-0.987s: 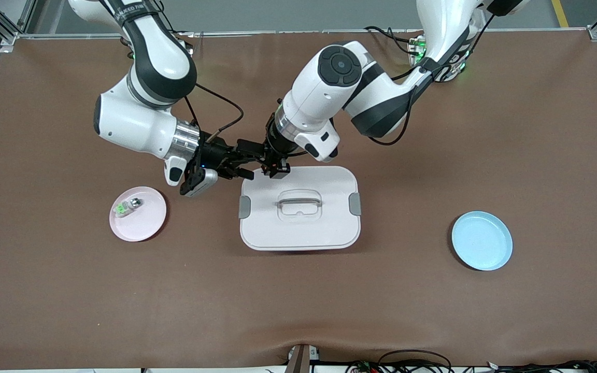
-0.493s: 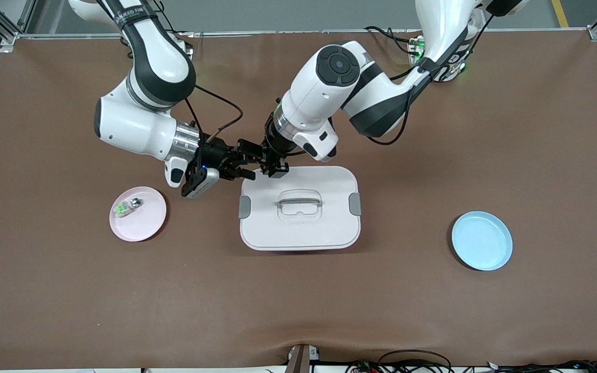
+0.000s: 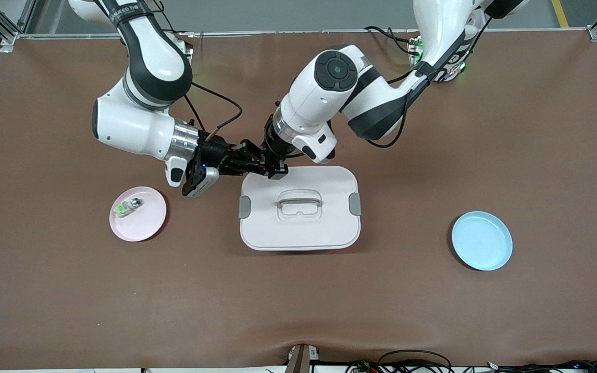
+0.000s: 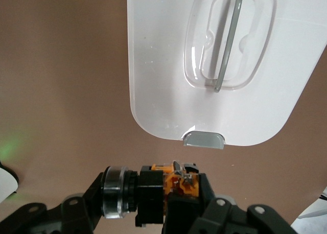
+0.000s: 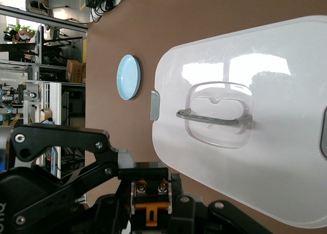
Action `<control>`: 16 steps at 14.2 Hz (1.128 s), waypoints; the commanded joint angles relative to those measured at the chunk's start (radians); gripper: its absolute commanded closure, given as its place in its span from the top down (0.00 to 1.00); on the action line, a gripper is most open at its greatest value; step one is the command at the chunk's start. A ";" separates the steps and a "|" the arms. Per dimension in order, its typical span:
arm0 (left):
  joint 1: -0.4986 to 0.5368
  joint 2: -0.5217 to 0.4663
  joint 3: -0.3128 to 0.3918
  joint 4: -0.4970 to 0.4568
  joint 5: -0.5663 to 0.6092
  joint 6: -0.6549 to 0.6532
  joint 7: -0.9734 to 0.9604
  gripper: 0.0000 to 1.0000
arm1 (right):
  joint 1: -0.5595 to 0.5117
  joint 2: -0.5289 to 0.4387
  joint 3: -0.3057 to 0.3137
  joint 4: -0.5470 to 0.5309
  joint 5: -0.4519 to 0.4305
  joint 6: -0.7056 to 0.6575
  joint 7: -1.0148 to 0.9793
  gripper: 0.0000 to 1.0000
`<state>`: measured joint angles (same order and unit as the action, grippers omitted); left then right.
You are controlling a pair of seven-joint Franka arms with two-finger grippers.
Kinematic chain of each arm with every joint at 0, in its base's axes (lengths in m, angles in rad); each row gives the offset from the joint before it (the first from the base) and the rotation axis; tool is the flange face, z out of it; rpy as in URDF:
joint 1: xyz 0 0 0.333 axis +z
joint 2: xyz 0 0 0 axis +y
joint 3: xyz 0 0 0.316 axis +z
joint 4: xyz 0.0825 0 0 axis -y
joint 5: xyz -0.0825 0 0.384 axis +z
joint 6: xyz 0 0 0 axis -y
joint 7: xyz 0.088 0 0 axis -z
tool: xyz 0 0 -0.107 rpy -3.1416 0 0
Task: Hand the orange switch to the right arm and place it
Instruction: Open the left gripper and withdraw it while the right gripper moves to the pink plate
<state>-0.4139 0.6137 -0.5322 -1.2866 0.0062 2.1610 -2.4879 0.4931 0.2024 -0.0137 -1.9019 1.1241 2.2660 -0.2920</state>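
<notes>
The two grippers meet in the air just over the edge of the white lidded box (image 3: pixel 298 207) that lies toward the robots' bases. The left gripper (image 4: pixel 176 206) has its jaws wide apart on the orange switch (image 4: pixel 176 180), which is held up between the two arms and touches nothing on the table. The right gripper (image 5: pixel 150 203) has its jaws closer together, and in its own wrist view the switch sits between them, so both arms appear to hold the same small piece.

This is judged to be the moment of the handover. To do it well, the left gripper should open only when the right grip is firm, and it should open slowly and draw straight back, because the piece is small and could twist or fall onto the box. After that the right arm can carry it.

Counted, there are two arms, one white box, one orange switch, one pink plate with one small green-topped piece (image 3: pixel 122 208) on it, and one blue plate (image 3: pixel 482 241)
</notes>
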 commanded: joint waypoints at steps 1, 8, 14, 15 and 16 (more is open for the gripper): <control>-0.008 -0.009 0.005 0.020 0.001 0.005 -0.013 0.00 | -0.011 0.005 0.004 -0.008 0.002 0.000 -0.009 0.00; 0.004 -0.029 0.021 0.020 0.006 -0.009 0.012 1.00 | -0.013 0.003 0.001 0.001 -0.009 -0.002 -0.016 0.00; 0.081 -0.066 0.037 0.020 0.006 -0.144 0.214 1.00 | -0.152 -0.004 0.001 0.044 -0.456 -0.173 -0.359 0.00; 0.101 -0.068 0.040 0.020 0.008 -0.180 0.275 1.00 | -0.181 -0.012 0.001 0.056 -0.546 -0.228 -0.425 0.00; 0.119 -0.074 0.040 0.018 0.009 -0.213 0.338 1.00 | -0.206 -0.014 0.001 0.069 -0.640 -0.274 -0.487 0.00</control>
<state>-0.3217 0.5683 -0.4998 -1.2610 0.0078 2.0134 -2.2464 0.3419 0.2071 -0.0244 -1.8595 0.6238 2.0772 -0.6679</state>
